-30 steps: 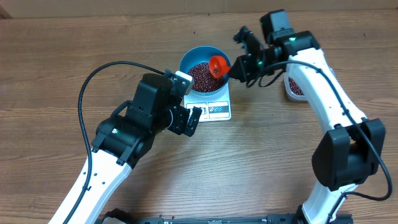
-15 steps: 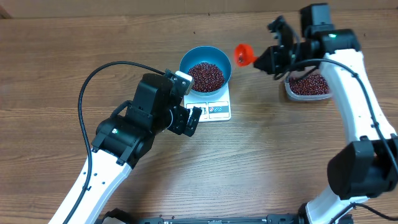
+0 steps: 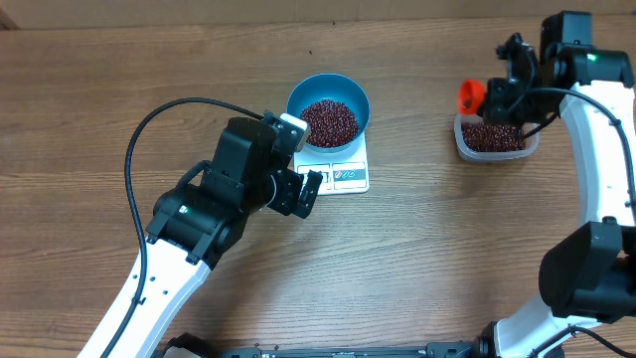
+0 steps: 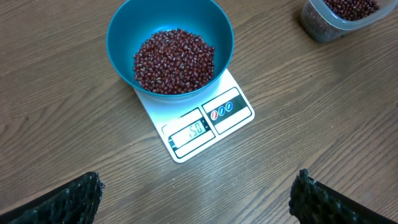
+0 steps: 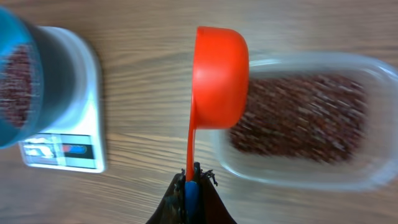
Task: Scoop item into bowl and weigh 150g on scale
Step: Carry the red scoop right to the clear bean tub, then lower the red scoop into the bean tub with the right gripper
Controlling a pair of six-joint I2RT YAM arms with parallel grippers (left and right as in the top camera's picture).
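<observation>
looks like a robotics lab bench: a left arm (image 3: 199, 214) and a right arm (image 3: 596, 179), black and white, reach up from the lower edge of the frame over a wood-grain worktop (image 3: 417, 259), with a loose black cable (image 3: 189, 100) looping at left. a scale (image 3: 343, 177), a bowl (image 3: 356, 94) of beans (image 3: 328, 121) and a tub (image 3: 497, 155) sit near the top.

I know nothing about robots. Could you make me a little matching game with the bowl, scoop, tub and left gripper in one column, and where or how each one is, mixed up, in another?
1. bowl
2. scoop
3. tub
4. left gripper

A. held in the shut right gripper
B. open, holding nothing
C. on the scale, with beans in it
D. on the table, right of the scale

Pairs: 1-C, 2-A, 3-D, 4-B
</observation>
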